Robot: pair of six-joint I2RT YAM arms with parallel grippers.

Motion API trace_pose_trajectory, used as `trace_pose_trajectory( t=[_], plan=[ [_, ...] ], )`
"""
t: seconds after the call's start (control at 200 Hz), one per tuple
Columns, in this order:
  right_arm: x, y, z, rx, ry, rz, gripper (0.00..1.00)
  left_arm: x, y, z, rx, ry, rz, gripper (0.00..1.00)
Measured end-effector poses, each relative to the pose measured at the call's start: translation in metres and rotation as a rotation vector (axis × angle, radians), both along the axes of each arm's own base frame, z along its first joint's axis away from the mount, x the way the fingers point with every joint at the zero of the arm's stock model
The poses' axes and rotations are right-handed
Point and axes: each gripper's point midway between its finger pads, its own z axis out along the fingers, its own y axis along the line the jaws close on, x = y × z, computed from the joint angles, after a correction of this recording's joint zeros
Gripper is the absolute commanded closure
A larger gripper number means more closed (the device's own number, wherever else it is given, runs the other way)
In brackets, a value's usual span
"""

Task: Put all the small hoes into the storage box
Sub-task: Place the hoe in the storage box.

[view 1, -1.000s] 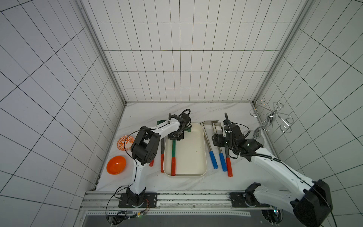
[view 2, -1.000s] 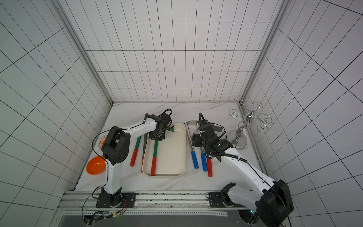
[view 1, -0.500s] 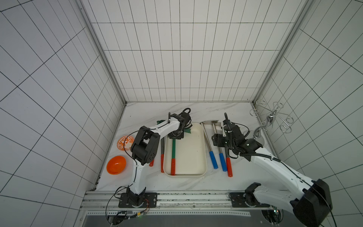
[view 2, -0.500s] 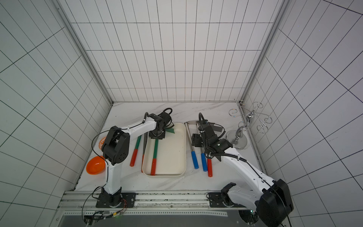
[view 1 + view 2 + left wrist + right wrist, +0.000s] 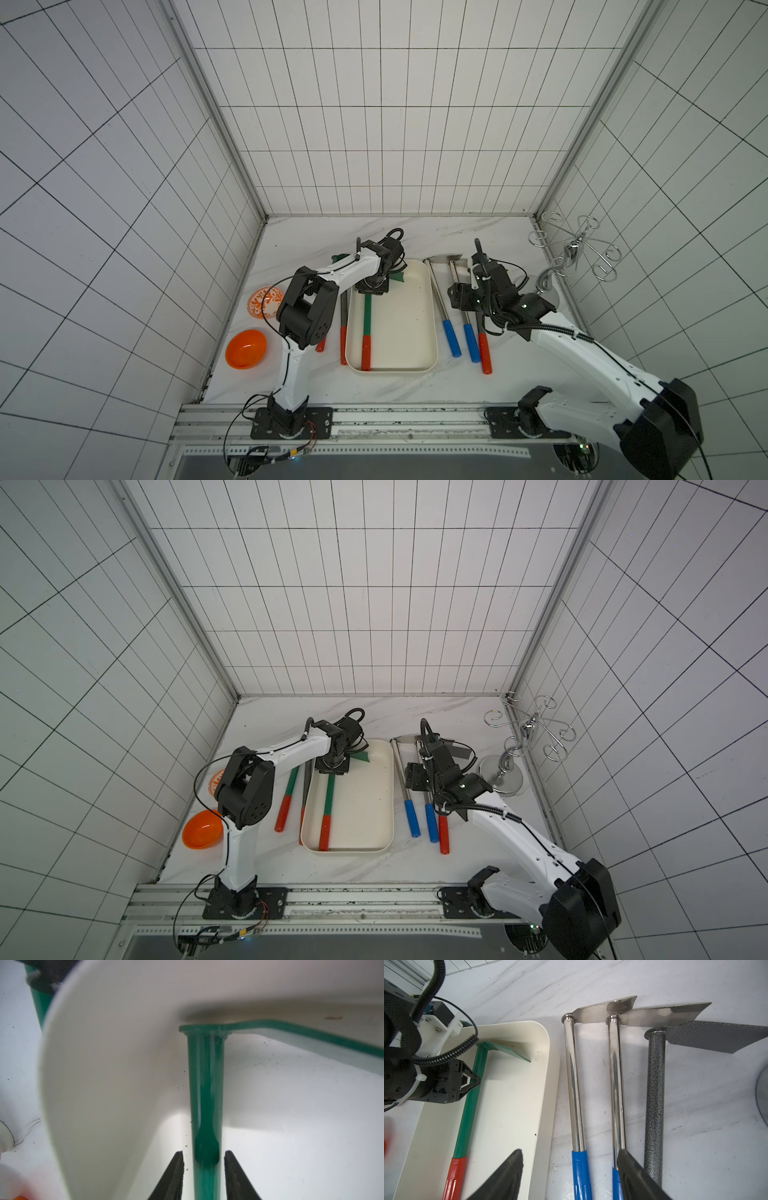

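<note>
Top views, both alike: small hoe [image 5: 367, 320] flat on the floor of the storage box [image 5: 432, 332]. Long axis along the box's length, green blade at the far end, red grip by the near wall. Nothing else in the box. Low over the shaft just below the blade, left gripper [image 5: 371, 287]. Well apart from it, right gripper [image 5: 459, 299], above the blue-handled hoes [image 5: 451, 343] on the table just beside the box. Out past the left arm, orange bowl [image 5: 246, 348], apparently empty.

Left wrist: small hoe [image 5: 205, 1084] running straight out between the fingers [image 5: 174, 1174]. Thin gap on each side, so parted and gripping nothing. Blade close to the box's curved end wall.

Right wrist: fingers [image 5: 508, 1167] spread wide and empty over the blue-handled hoes. Off to one side, small hoe [image 5: 471, 1105] inside the storage box [image 5: 512, 1105].

Judged as placed. Probably left to do: only a straight lift of the nearer left arm off the shaft, without nudging it.
</note>
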Motion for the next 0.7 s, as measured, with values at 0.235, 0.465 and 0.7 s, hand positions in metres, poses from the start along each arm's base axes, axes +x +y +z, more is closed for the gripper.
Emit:
trace_pose_trajectory(
  t=[0.235, 0.465, 0.7],
  plan=[
    [0.000, 0.001, 0.000, 0.003, 0.003, 0.002, 0.27, 0.002, -0.004, 0.012, -0.020, -0.024, -0.034, 0.61],
    [-0.003, 0.000, -0.004, 0.005, 0.024, -0.002, 0.27, 0.005, -0.016, 0.070, -0.110, -0.147, -0.107, 0.59],
    [-0.006, 0.002, -0.019, -0.007, 0.085, 0.003, 0.30, -0.011, 0.000, 0.141, -0.185, -0.327, -0.145, 0.58]
  ],
)
